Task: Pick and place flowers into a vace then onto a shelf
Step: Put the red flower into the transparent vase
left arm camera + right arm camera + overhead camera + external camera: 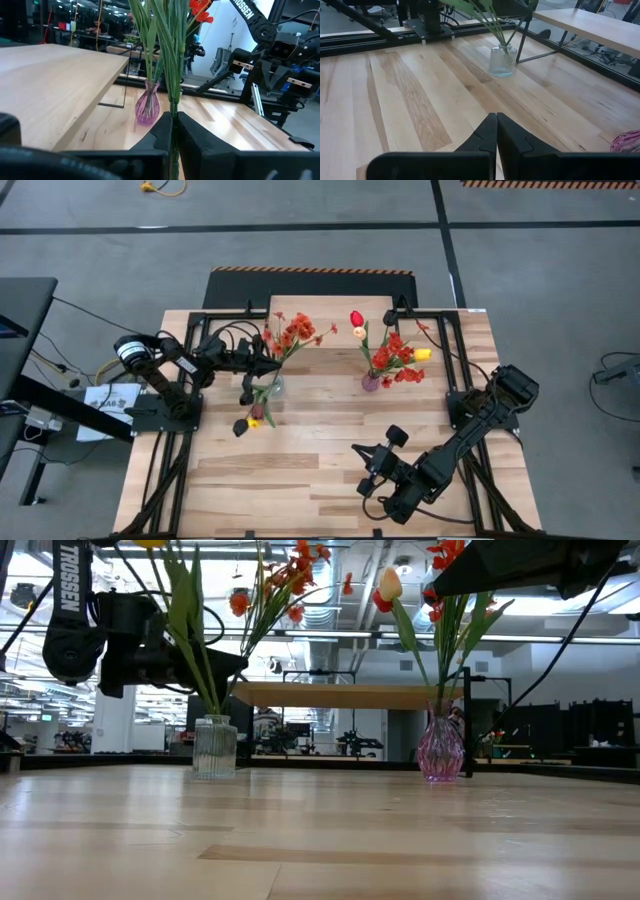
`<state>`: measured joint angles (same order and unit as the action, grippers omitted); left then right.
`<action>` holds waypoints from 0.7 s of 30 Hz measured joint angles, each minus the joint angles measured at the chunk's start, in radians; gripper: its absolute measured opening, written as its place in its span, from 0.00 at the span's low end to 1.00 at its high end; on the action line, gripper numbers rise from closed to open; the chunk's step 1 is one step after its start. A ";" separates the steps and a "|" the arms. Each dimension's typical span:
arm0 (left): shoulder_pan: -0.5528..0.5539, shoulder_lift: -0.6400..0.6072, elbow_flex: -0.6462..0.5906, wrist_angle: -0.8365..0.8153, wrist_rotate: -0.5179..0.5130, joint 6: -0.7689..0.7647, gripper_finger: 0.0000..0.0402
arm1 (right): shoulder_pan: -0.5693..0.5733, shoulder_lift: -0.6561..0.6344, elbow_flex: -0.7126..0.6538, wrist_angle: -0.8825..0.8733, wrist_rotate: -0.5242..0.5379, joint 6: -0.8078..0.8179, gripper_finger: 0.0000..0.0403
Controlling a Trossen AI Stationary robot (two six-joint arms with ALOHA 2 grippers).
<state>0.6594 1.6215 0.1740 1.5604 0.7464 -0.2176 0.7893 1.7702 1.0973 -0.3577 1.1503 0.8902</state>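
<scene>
A clear ribbed vase [272, 388] [215, 747] stands left of centre. It holds several green stems with red-orange blossoms [295, 330] and yellow and dark maroon tulips [248, 423]. My left gripper [275, 365] [173, 135] reaches in level just above that vase and is shut on a stem. A pink vase [370, 383] [440, 750] holds red, yellow and cream flowers [395, 358]. The shelf [340, 695] [330, 305] stands behind both vases. My right gripper [362, 452] [496, 130] hangs shut over the near right of the table, touching nothing. My left gripper pinches a green stem [173, 114] between its two fingers [161, 134], above the clear vase's mouth. The fingers come in level from the table's left and lie across the stem. The stem stands nearly upright, rising to the red-orange blossoms [197, 11]. Its lower end goes down into the vase [215, 730].
Black metal frame rails [160, 470] run along the table's left and right sides, by the arm bases. Bare wood [290, 470] lies in front of the vases, toward the near edge. The shelf's thin black legs [466, 725] stand close behind the pink vase.
</scene>
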 joint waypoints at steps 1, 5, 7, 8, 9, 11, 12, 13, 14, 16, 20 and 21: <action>0.000 0.000 0.001 0.000 0.000 0.000 0.00 | 0.000 0.000 0.000 0.000 0.000 0.000 0.00; 0.000 0.000 0.001 0.000 0.000 0.004 0.00 | 0.000 0.000 0.000 0.000 0.000 0.000 0.00; 0.000 0.000 0.001 0.000 0.005 0.004 0.01 | 0.000 0.000 0.000 0.000 0.000 0.000 0.00; 0.000 0.000 0.001 0.000 0.006 0.004 0.01 | 0.000 0.000 0.000 0.000 0.000 0.000 0.00; 0.000 0.000 0.001 0.000 0.007 0.004 0.02 | 0.000 0.000 0.000 0.000 -0.001 0.000 0.00; 0.000 0.000 0.001 0.000 0.012 0.004 0.03 | 0.000 0.000 0.000 0.000 -0.001 0.000 0.00; 0.000 0.000 0.001 0.000 0.017 0.004 0.03 | 0.000 0.000 0.000 0.000 -0.001 0.000 0.00; 0.000 0.000 0.001 0.000 0.021 0.005 0.03 | 0.000 0.000 0.000 0.000 -0.001 0.000 0.00; 0.000 0.000 0.001 0.000 0.027 0.005 0.03 | 0.000 0.000 0.000 0.000 -0.001 0.000 0.00; 0.000 0.000 0.001 0.000 0.028 0.005 0.04 | 0.000 0.000 0.000 0.000 -0.001 0.000 0.00; 0.000 0.000 0.001 0.000 0.029 0.011 0.04 | 0.000 0.000 0.000 0.000 -0.002 0.000 0.00; 0.000 0.000 0.001 0.000 0.029 0.011 0.04 | 0.000 0.000 0.000 0.000 -0.003 0.000 0.00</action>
<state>0.6594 1.6215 0.1749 1.5604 0.7755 -0.2062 0.7891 1.7702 1.0973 -0.3580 1.1475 0.8902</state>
